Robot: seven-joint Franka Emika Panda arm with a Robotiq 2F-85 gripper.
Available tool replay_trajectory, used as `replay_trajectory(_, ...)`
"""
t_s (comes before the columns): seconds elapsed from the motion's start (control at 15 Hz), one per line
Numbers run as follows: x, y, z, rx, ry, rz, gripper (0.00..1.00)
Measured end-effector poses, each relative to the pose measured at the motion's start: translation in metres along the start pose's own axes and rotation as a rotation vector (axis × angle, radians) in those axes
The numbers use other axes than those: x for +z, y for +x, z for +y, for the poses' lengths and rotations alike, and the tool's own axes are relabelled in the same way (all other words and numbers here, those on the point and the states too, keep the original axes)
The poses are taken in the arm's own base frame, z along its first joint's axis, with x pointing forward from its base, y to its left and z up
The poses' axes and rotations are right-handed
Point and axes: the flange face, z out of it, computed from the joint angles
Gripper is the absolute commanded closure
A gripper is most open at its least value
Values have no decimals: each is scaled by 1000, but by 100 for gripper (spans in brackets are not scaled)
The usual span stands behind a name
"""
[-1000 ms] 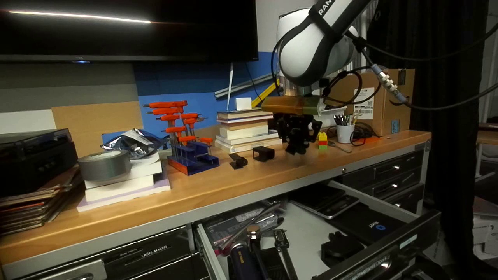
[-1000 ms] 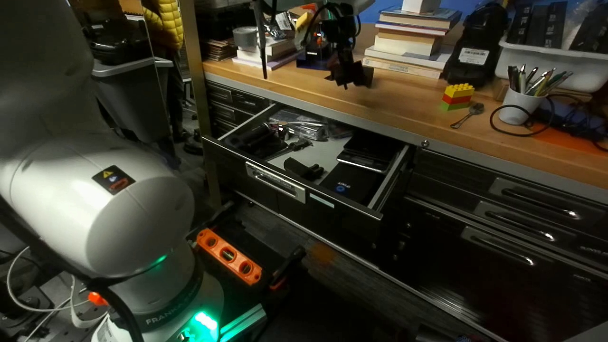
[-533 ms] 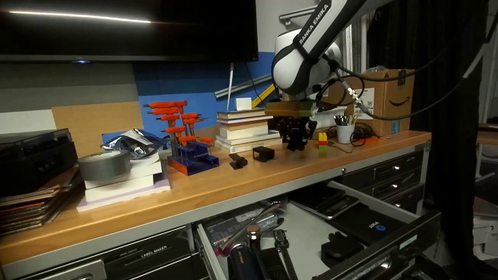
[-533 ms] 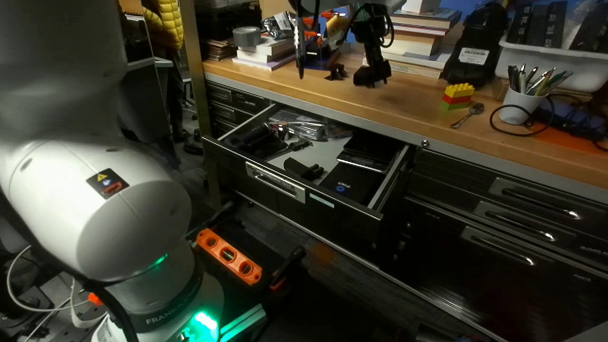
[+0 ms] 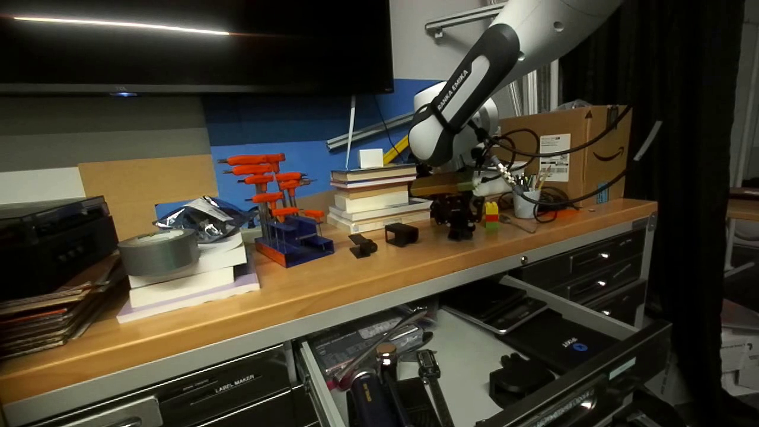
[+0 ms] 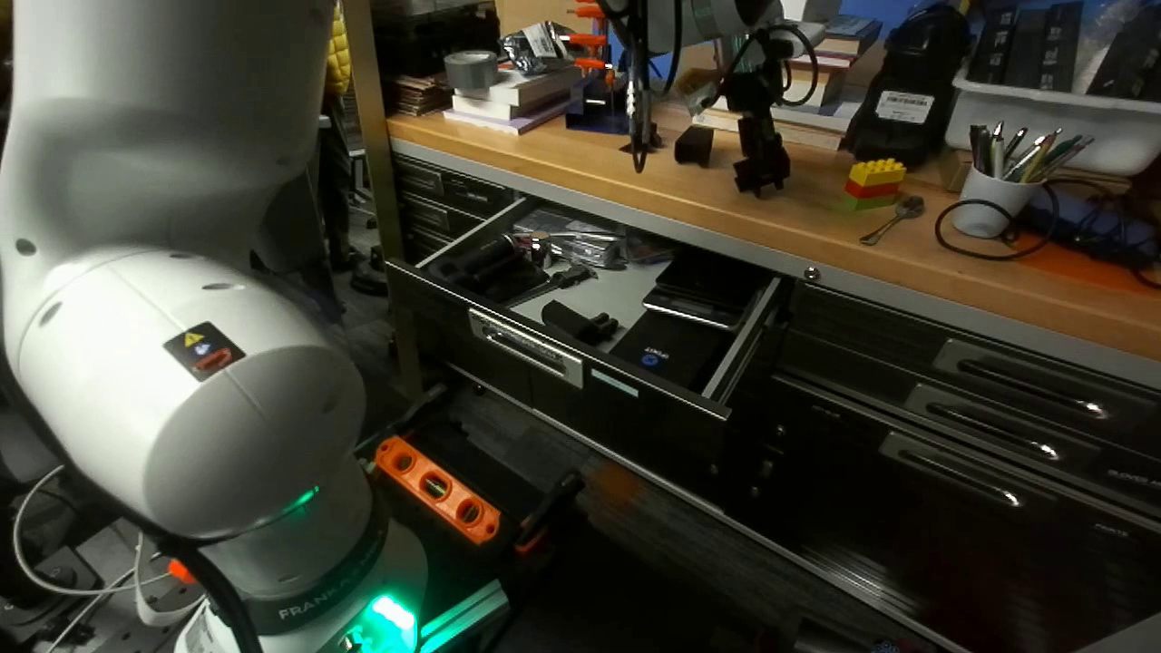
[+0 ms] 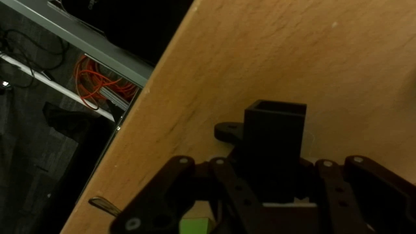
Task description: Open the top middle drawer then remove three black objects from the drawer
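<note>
The top middle drawer (image 5: 593, 379) is pulled open; it also shows in an exterior view (image 6: 635, 372). My gripper (image 5: 458, 216) is over the wooden tabletop, between the stacked books and the toy bricks. In the wrist view the gripper (image 7: 269, 170) is shut on a black block (image 7: 274, 133) with a hollow top and a rounded side tab. The block is close to the tabletop; I cannot tell whether it touches. A black box-like object (image 5: 401, 234) and a small black object with a flat plate (image 5: 364, 245) rest on the tabletop. Another black item (image 5: 519, 376) lies in the drawer.
Toy bricks (image 6: 874, 185), a spoon (image 6: 894, 220) and a pen cup (image 6: 994, 201) stand beside the gripper. Stacked books (image 5: 376, 204) are behind it. A hex key stand (image 5: 295, 240) is farther along. The drawer holds calipers (image 5: 436, 385) and a dark box (image 5: 557, 344).
My gripper has moved along the tabletop toward the toy bricks and down, with the black block in it. The drawer and the two black objects on the tabletop have not moved.
</note>
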Motion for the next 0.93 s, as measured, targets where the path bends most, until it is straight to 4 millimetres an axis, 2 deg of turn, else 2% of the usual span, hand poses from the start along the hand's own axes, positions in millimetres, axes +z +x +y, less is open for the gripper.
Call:
replay_trajectory(0.13,3,6,-6,-12,-15,0,92)
replay_trajectory(0.2,3,9,-9,-18,-21,-1,64)
replay_trajectory(0.27,3,10,-11,-22,-25,-2,63)
replay_trajectory(0.8,-4,19,-16,-34,-38,-26,4)
replay_trajectory(0.93,-7,19,-16,-43,-38,-26,0)
